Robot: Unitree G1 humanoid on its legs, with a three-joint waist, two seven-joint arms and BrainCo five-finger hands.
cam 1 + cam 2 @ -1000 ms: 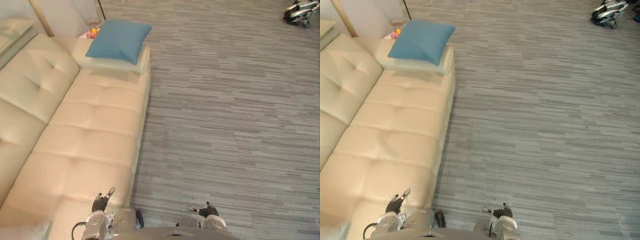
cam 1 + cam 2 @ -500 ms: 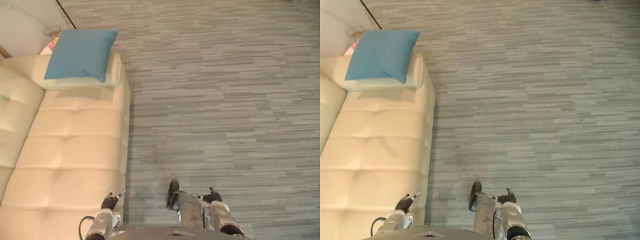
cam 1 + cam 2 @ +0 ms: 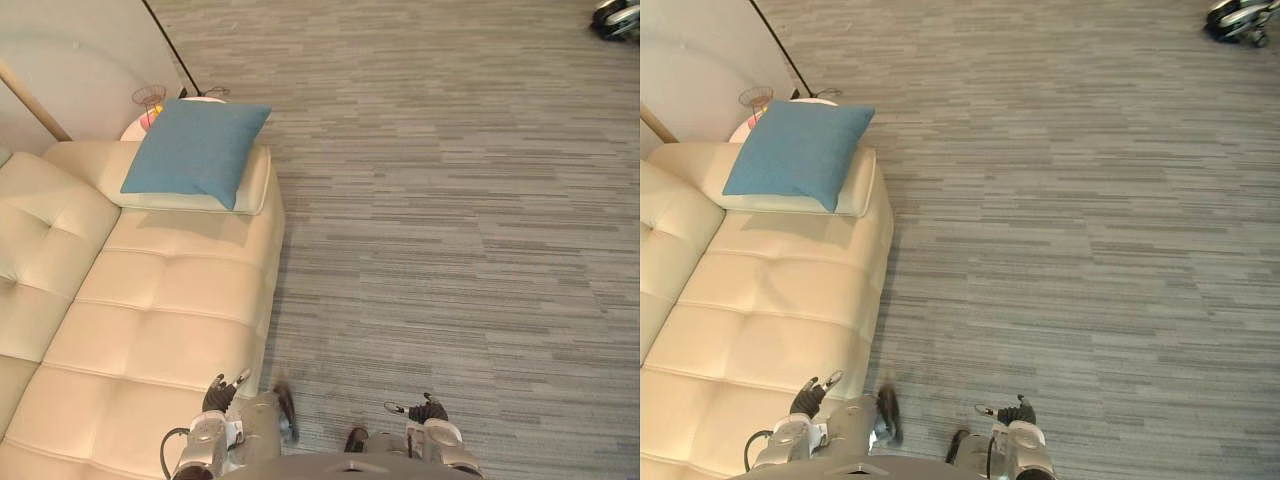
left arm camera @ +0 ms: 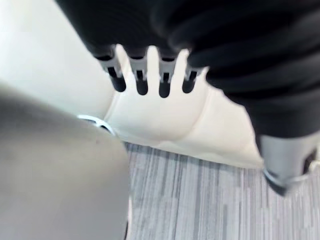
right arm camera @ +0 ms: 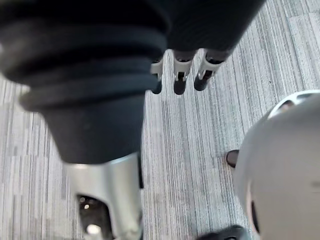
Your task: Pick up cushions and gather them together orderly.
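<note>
left hand (image 3: 218,393) low by front edge of cream sofa (image 3: 170,300), fingers (image 4: 141,82) straight, holding nothing; right hand (image 3: 427,410) same way, loose and empty, over carpet (image 3: 450,200). probably approach step: blue cushion (image 3: 197,148) well apart, lying on sofa's far end. next calls for walking closer, then reaching. small bowl (image 3: 148,98) behind cushion, something orange inside, too small to tell.

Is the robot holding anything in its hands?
No. The left robot hand and right robot hand are open and empty; the blue cushion lies on the sofa.
</note>
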